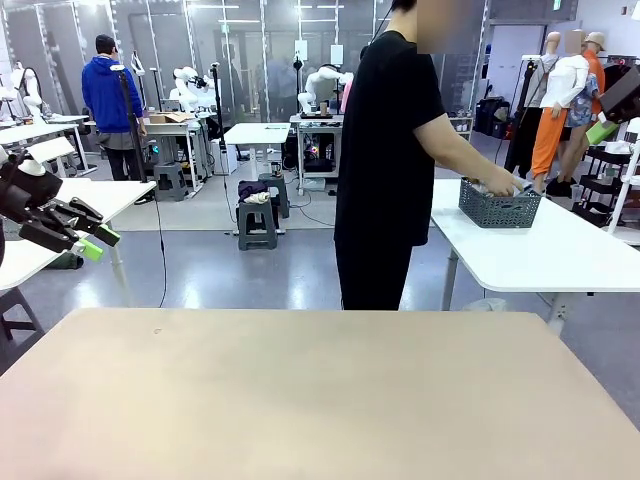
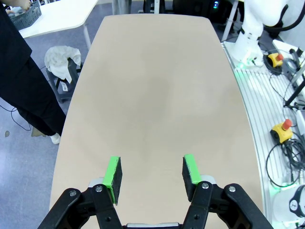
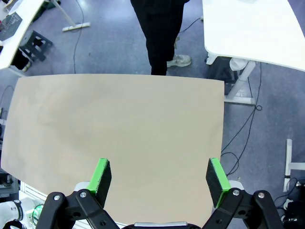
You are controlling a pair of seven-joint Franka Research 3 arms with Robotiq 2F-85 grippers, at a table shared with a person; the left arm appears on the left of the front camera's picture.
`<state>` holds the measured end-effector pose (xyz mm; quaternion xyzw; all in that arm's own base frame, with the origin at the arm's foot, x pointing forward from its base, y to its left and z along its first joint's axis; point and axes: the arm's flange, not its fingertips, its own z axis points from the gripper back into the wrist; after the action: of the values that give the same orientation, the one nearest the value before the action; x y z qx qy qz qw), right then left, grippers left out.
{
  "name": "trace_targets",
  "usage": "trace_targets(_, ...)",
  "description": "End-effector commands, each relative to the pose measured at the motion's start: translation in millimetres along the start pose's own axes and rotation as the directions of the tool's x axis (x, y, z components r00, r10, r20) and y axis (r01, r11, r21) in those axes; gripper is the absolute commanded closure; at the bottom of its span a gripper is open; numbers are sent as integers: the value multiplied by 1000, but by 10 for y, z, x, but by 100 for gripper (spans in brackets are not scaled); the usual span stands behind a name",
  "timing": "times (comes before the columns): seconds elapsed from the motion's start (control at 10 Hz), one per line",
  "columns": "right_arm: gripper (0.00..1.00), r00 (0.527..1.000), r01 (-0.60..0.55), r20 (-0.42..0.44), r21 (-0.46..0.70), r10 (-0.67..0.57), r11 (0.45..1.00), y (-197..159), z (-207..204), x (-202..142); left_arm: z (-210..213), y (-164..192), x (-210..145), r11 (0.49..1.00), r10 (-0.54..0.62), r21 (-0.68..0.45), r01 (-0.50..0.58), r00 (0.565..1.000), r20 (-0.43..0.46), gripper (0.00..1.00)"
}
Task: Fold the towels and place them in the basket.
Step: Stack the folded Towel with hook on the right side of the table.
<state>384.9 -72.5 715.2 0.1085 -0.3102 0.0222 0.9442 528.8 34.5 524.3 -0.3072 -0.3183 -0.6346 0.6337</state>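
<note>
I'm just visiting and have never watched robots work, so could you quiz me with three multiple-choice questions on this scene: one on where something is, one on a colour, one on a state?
1. Where is the basket?
A. On the beige table
B. On the white table the person is facing
C. On the floor

2. What colour are the pads on the left hand?
A. Green
B. Red
C. Blue

3. How does the right hand stand?
A. Shut on a towel
B. Shut and empty
C. Open and empty

Answers: 1 B, the person reaches into it there. 2 A, both pads are bright green. 3 C, its fingers are wide apart over the bare beige table.
</note>
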Motion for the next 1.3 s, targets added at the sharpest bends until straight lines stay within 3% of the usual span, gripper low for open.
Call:
trace_targets(0.0, 0, 1000, 7, -6, -4, -7, 1000, 1, 23, -6, 4, -18, 21, 1000, 13, 7, -13, 1000, -16, 34)
trace_targets(1.2, 0, 1000, 7, -6, -4, -7, 1000, 1, 23, -6, 4, -18, 21, 1000, 13, 7, -13, 1000, -16, 34)
